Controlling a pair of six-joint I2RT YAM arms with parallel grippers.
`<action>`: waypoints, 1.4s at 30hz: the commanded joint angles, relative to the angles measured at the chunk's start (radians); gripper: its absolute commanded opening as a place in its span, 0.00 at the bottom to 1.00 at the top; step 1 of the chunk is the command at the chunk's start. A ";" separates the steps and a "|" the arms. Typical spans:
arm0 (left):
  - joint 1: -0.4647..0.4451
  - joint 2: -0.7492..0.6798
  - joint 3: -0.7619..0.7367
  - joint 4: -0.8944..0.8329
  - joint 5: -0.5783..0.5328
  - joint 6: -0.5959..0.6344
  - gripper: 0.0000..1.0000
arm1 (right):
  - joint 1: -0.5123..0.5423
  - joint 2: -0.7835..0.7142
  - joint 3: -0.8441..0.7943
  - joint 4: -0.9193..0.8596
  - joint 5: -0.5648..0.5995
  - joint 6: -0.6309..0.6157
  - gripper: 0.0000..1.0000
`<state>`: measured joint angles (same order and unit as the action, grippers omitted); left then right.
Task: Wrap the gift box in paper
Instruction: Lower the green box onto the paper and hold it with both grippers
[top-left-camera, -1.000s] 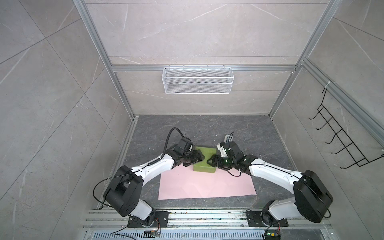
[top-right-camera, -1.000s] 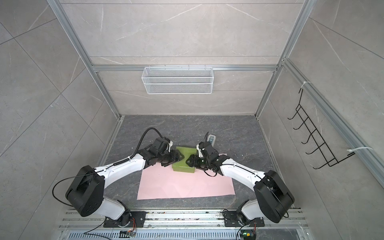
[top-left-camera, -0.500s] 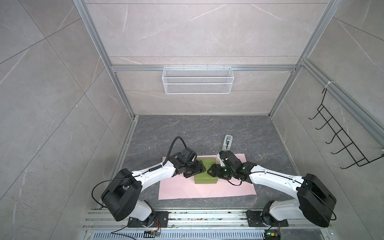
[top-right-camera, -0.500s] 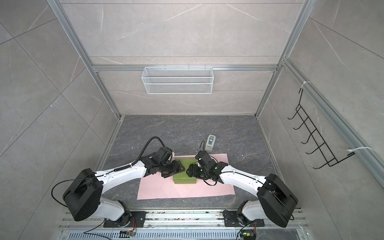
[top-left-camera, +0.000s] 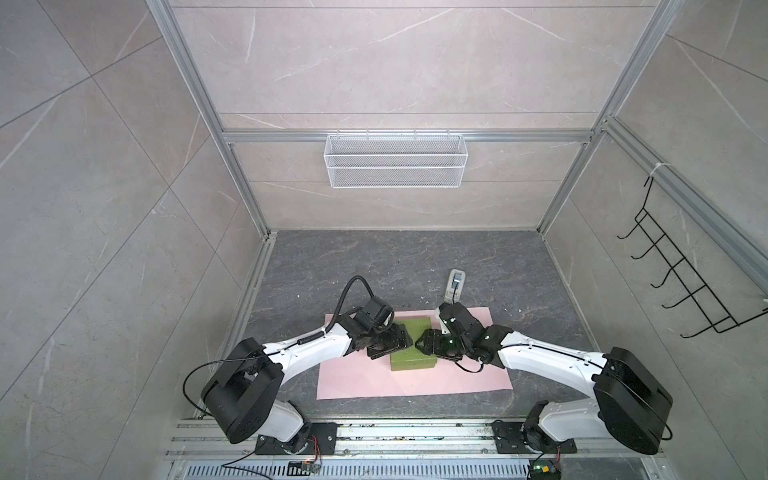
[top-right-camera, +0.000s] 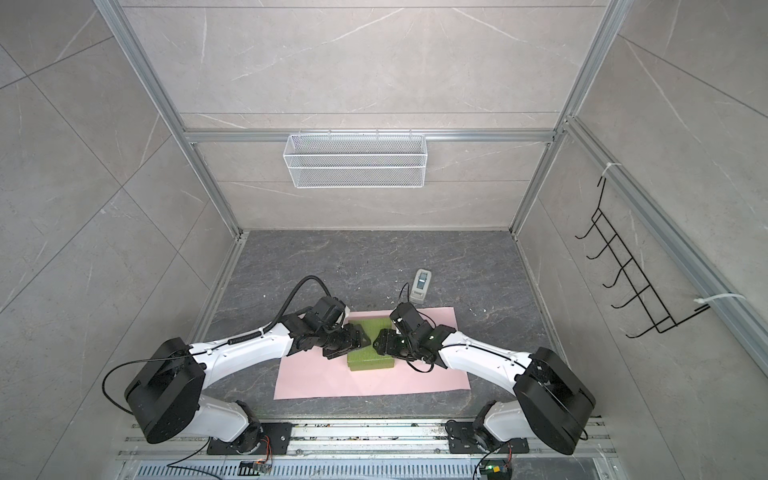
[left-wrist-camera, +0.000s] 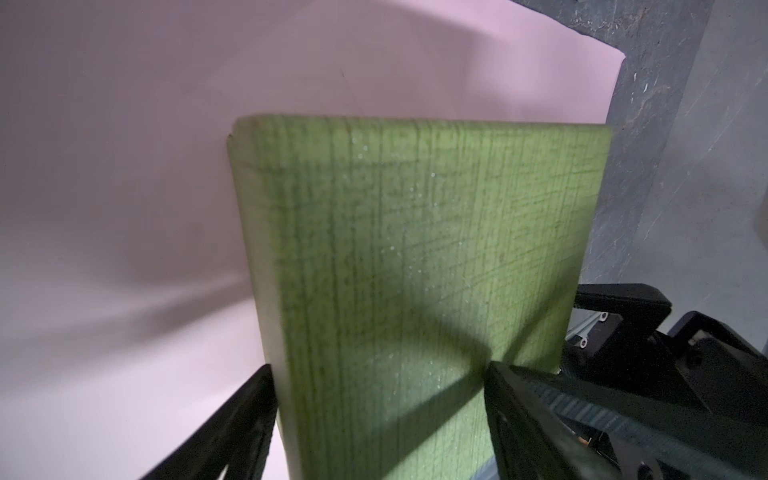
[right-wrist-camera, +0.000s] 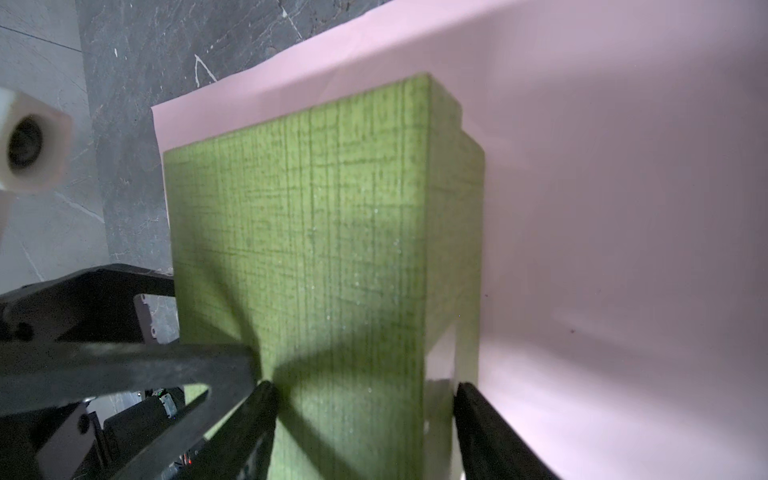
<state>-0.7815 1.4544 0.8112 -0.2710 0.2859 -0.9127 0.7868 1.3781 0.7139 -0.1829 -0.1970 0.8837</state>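
The olive-green gift box (top-left-camera: 412, 356) (top-right-camera: 369, 359) sits low over the middle of the pale pink paper (top-left-camera: 415, 384) (top-right-camera: 374, 384), which lies flat on the dark floor. I cannot tell whether the box rests on the sheet. My left gripper (top-left-camera: 398, 343) (top-right-camera: 356, 338) holds the box's left end and my right gripper (top-left-camera: 424, 343) (top-right-camera: 383, 343) its right end. In the left wrist view the gift box (left-wrist-camera: 415, 249) fills the left gripper (left-wrist-camera: 378, 368). In the right wrist view the gift box (right-wrist-camera: 311, 228) fills the right gripper (right-wrist-camera: 363, 384). Paper (left-wrist-camera: 124, 166) (right-wrist-camera: 623, 208) lies behind it.
A small grey-white oblong device (top-left-camera: 455, 286) (top-right-camera: 421, 286) lies on the floor just behind the paper's far right corner. A white wire basket (top-left-camera: 395, 160) hangs on the back wall. A black hook rack (top-left-camera: 685, 282) hangs on the right wall.
Both grippers have brought the gift box towards the front, from the paper's far edge to over its middle. The device behind has come into fuller view.
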 joint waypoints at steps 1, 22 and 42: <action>-0.018 -0.030 0.049 0.027 0.029 0.028 0.80 | 0.018 -0.008 -0.002 0.066 -0.023 0.020 0.69; -0.016 -0.006 0.052 0.016 -0.014 0.055 0.81 | 0.028 0.037 -0.011 0.097 -0.013 0.044 0.68; -0.016 -0.011 0.036 0.009 -0.027 0.057 0.82 | 0.040 0.034 -0.035 0.107 0.010 0.076 0.68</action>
<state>-0.7841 1.4570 0.8246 -0.2970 0.2279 -0.8764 0.8070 1.4033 0.6991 -0.1143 -0.1814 0.9363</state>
